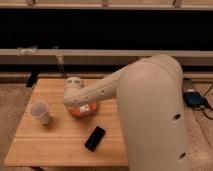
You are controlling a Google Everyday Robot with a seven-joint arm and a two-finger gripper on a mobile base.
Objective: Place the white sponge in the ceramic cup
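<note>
A pale wooden table [55, 145] is seen from above, with the robot's bulky cream arm [150, 110] reaching in from the right. The gripper [79, 103] hangs at the arm's far end, low over a shallow orange dish [75, 113] near the middle of the table. Its fingers are spread wide and appear to have hold of nothing. The white sponge [85, 107] shows only as a small white patch in the dish, right under the gripper and mostly hidden by the arm. The ceramic cup [40, 112] stands upright to the left of the dish, apart from it, with its mouth open. A flat black phone [95, 138] lies nearer the front edge.

The sponge is probably very light and soft, so it should squash under a firm pinch and is unlikely to slip or break. The best hold is likely across its two narrow sides, fingers coming straight down and staying clear of the dish rim
</note>
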